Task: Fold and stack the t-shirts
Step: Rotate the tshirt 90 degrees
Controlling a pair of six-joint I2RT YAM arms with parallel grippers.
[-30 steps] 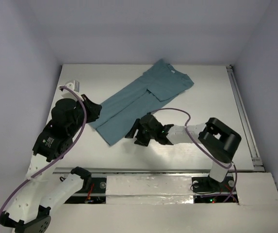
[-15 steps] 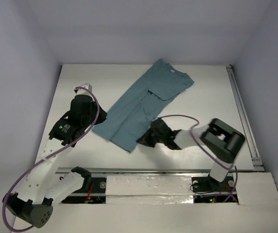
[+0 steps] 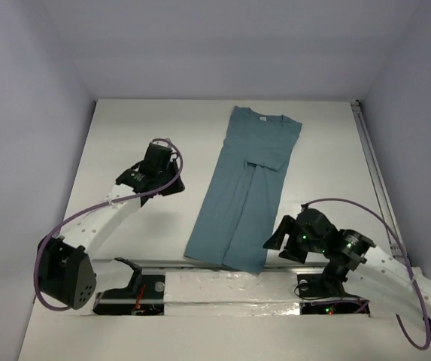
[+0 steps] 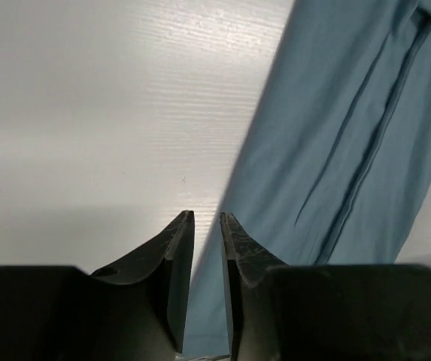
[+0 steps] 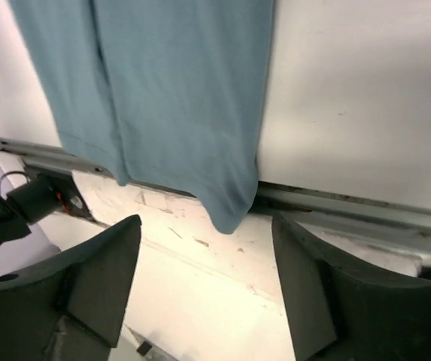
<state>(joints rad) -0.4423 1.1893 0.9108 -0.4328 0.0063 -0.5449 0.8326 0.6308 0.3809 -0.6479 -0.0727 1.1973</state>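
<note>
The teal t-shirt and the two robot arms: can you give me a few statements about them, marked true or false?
1. The t-shirt lies as one long narrow strip. True.
2. Its near end hangs over the front edge of the table. True.
3. The right end effector is clamped on the hem. False: its jaws stand wide open and hold nothing.
4. The left end effector rests on top of the cloth. False: it is over bare table, left of the shirt.

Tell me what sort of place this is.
Probably a robotics lab cell: white table boxed in by plain walls, left arm and right arm mounted at its near edge, teal t-shirt laid out.
</note>
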